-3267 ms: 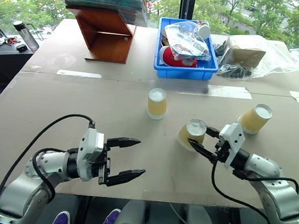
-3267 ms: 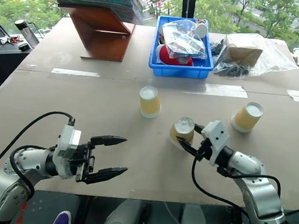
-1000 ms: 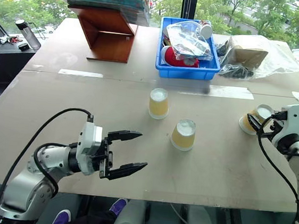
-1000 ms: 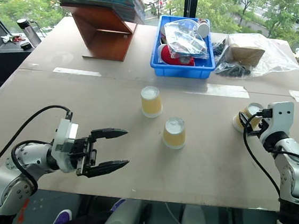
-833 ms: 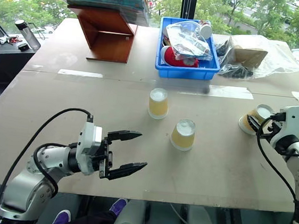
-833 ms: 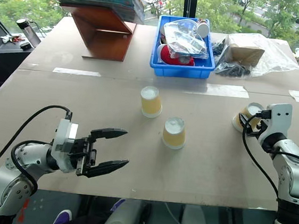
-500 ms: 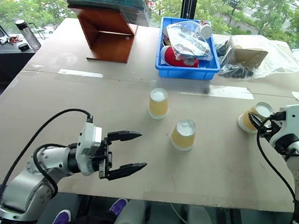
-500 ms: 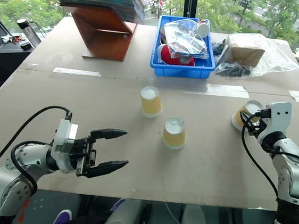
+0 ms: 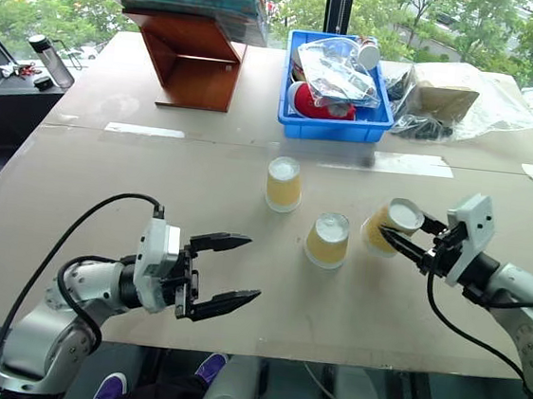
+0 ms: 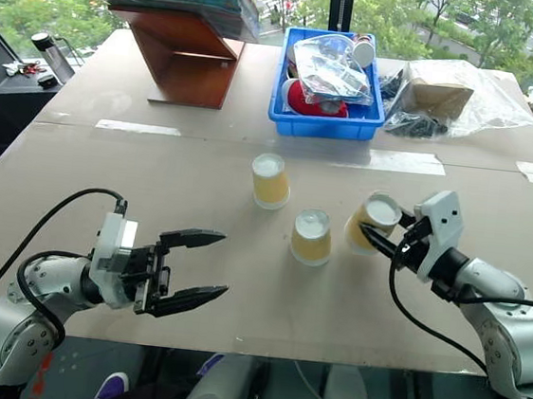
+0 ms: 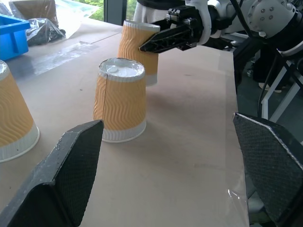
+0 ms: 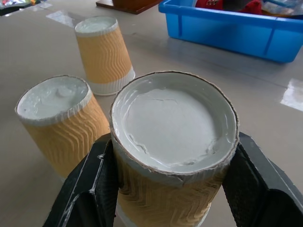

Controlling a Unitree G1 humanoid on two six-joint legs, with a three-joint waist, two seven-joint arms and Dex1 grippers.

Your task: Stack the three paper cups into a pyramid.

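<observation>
Cup (image 9: 387, 227) clamped in right gripper (image 9: 403, 242), tilted, base upward, just beside second cup (image 9: 327, 240); third cup (image 9: 283, 183) beyond. Left gripper (image 9: 225, 271) spread wide, empty, well short of both.

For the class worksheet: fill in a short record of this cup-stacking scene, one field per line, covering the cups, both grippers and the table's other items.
Cups standing free: two, upside down on the table, a far cup and a near cup, apart
Third cup: tilted, in the right gripper, beside the near cup
Right gripper: shut on the third cup
Left gripper: open, holding nothing
Pyramid: not yet built
Back of table: blue bin, wooden stand, plastic bag
</observation>
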